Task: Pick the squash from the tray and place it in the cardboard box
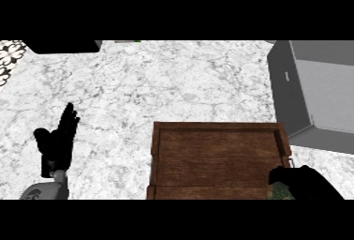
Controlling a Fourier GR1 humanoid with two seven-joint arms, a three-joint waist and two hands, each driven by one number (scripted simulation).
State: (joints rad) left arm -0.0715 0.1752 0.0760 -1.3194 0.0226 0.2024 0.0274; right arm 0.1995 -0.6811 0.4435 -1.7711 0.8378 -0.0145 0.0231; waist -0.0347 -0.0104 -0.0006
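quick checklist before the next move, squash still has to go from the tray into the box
1. Right hand curled round something at the tray's near right corner: ok.
2. What it holds is the squash: cannot tell, only a greenish patch shows under the fingers.
3. Squash lifted off the wooden tray: cannot tell.
4. Grey box open and unobstructed, up and right of the tray: ok.
5. Left hand resting open on the counter, left of the tray, out of the path: ok.
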